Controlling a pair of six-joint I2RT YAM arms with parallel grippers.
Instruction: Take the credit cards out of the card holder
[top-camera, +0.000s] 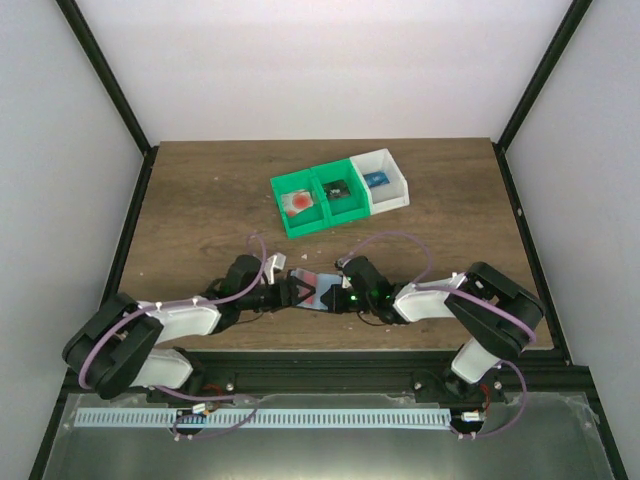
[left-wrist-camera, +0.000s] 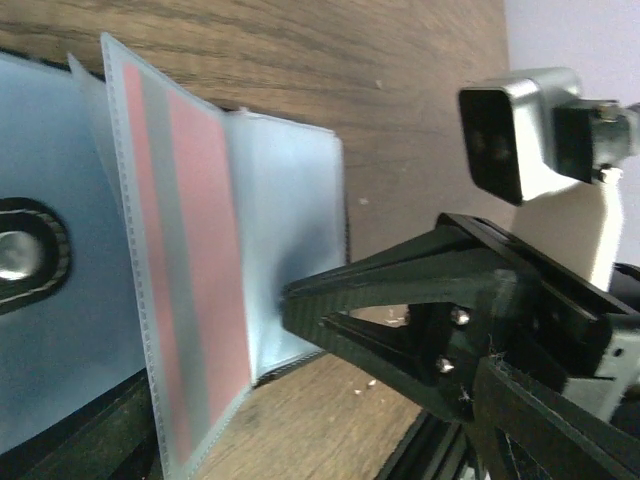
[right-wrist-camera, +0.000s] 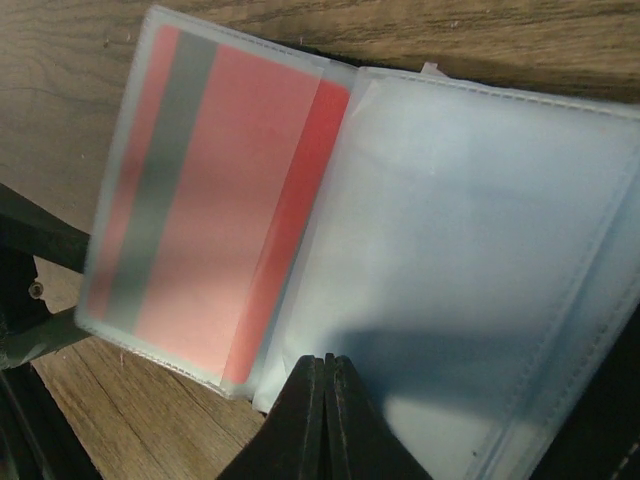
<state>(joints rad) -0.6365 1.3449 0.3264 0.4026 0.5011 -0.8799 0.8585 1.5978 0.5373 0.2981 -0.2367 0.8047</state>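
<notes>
The card holder (top-camera: 315, 291) lies open near the table's front edge, between both grippers. Its clear sleeves fan out in the left wrist view (left-wrist-camera: 290, 200) and the right wrist view (right-wrist-camera: 470, 230). One sleeve holds a red card (right-wrist-camera: 210, 200) with a grey stripe, also seen in the left wrist view (left-wrist-camera: 205, 250). My right gripper (right-wrist-camera: 325, 365) is shut, its tips pinching the edge of a clear sleeve next to the red card; it also shows in the left wrist view (left-wrist-camera: 290, 300). My left gripper (top-camera: 293, 293) holds the holder's left side; only a dark finger (left-wrist-camera: 80, 440) shows under the panel.
Two joined green bins (top-camera: 300, 228) and a white bin (top-camera: 395, 200) stand behind the holder at mid-table, each with small items inside. Black frame posts rise at the table's back corners. The table's front edge is just in front of the grippers.
</notes>
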